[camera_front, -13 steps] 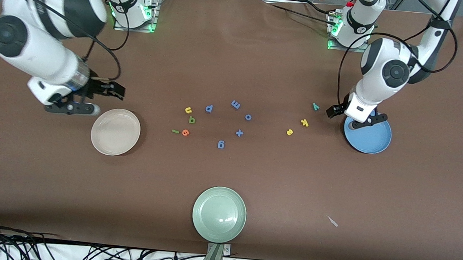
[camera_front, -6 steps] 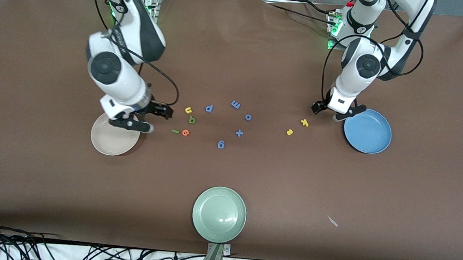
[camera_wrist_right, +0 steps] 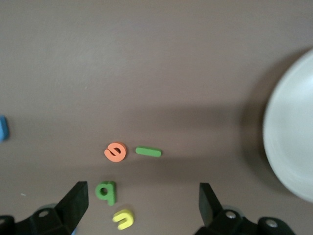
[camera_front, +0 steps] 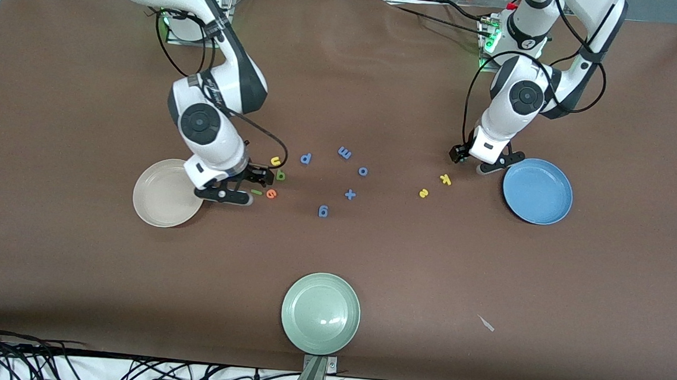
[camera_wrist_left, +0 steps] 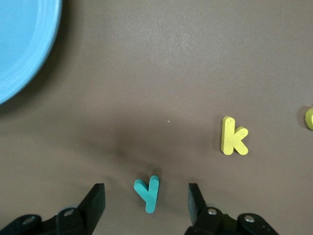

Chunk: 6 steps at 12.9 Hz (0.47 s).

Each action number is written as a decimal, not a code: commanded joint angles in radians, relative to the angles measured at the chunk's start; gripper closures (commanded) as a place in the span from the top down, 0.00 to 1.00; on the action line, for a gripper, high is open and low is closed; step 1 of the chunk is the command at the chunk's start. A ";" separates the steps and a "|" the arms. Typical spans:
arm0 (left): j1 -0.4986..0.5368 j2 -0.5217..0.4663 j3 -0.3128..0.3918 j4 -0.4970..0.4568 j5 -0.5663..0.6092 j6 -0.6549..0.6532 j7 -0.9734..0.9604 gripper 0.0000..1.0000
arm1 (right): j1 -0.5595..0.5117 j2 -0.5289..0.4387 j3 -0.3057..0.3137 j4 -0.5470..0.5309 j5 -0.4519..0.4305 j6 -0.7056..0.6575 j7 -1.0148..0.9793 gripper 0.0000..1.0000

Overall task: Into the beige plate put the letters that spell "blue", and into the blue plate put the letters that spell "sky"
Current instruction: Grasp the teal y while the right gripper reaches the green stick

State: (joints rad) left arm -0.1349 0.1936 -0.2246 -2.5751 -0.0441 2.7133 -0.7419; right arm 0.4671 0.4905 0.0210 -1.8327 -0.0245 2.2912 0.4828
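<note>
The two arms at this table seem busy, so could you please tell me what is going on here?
They are sorting foam letters into plates; none is in a plate yet. The left tool is low beside the blue plate, open, with the teal y lying between its fingers, not yet gripped. The yellow k and yellow s lie nearby. The right tool, wide open, hangs beside the beige plate, over the b, u, e and l.

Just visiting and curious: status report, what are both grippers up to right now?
Left gripper open astride teal y, beside blue plate. Right gripper open over green b and yellow u, near beige plate. Both plates empty. Nothing in the way.
</note>
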 commanded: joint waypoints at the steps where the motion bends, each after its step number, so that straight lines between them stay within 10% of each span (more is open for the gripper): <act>1: -0.002 0.015 -0.004 -0.008 -0.014 0.025 -0.010 0.74 | 0.013 0.022 -0.006 -0.016 -0.025 0.060 -0.200 1.00; 6: -0.003 0.040 -0.004 -0.008 -0.007 0.025 -0.028 0.49 | 0.005 0.028 -0.009 -0.161 -0.025 0.241 -0.441 1.00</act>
State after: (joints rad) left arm -0.1350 0.2248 -0.2247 -2.5757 -0.0441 2.7189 -0.7593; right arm 0.4760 0.5332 0.0111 -1.9300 -0.0374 2.4614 0.1113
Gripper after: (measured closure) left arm 0.454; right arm 0.000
